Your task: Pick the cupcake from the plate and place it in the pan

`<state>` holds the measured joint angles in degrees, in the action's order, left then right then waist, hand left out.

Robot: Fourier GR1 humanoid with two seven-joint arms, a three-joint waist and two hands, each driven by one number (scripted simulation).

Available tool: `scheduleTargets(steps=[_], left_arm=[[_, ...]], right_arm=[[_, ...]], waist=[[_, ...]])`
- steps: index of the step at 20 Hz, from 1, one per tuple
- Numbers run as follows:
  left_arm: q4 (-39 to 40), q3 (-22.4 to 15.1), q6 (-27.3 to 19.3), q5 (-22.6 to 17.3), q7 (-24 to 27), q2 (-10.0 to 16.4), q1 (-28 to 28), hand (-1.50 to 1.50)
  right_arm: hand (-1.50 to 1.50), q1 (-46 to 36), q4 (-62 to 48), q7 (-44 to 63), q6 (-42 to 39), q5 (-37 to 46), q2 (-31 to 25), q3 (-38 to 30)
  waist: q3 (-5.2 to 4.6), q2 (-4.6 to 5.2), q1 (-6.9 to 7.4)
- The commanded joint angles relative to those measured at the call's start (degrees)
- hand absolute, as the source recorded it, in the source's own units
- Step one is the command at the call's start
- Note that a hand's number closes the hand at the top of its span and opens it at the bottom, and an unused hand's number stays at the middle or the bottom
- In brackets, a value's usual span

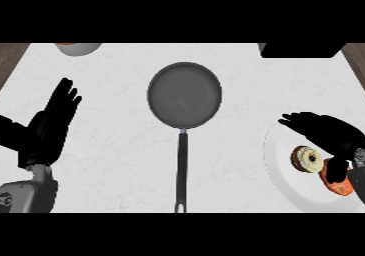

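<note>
Cupcake sitting on plate, frame edge cutting plate off; orange item half hiding under right hand, fingers hanging open. One cupcake, one pan. Left hand resting open at left.

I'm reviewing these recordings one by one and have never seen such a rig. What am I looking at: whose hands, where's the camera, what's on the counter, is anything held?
This single picture looks steeply down from the robot's head onto a white counter. The black hands are the robot's own. The left hand rests open at the left, fingers up. The right hand is over a white plate where the cupcake sits beside an orange item I cannot identify. A dark pan lies in the middle, handle toward the robot, nothing in it. Neither hand holds anything.
</note>
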<state>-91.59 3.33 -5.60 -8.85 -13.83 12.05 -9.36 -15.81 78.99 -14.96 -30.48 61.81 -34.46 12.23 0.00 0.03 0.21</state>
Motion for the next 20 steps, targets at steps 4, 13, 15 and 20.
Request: scheduleTargets(steps=[4,13,15,20], left_arm=[[2.8,-0.6,-1.8,2.5,-0.2,-2.9,-3.8,0.00],[-1.4,1.0,0.1,2.2,-2.6,-1.7,-1.5,0.00],[-1.8,2.2,1.4,1.3,-2.0,-1.2,0.2,0.00],[-4.1,0.3,-0.4,3.2,-2.6,-3.4,1.8,0.00]], right_arm=[[-1.50,0.3,-3.7,-2.1,2.2,2.4,4.6,-1.4],[1.50,-0.5,-11.3,-10.6,8.6,6.6,5.5,-0.4],[1.50,-2.4,-14.5,-11.1,10.2,7.9,7.5,-0.7],[1.50,-0.5,-15.7,-12.3,13.3,7.9,9.5,-2.0]], waist=[[0.00,0.00,-0.24],[0.02,0.03,-0.03],[0.01,0.01,0.08],[0.02,-0.04,0.07]])
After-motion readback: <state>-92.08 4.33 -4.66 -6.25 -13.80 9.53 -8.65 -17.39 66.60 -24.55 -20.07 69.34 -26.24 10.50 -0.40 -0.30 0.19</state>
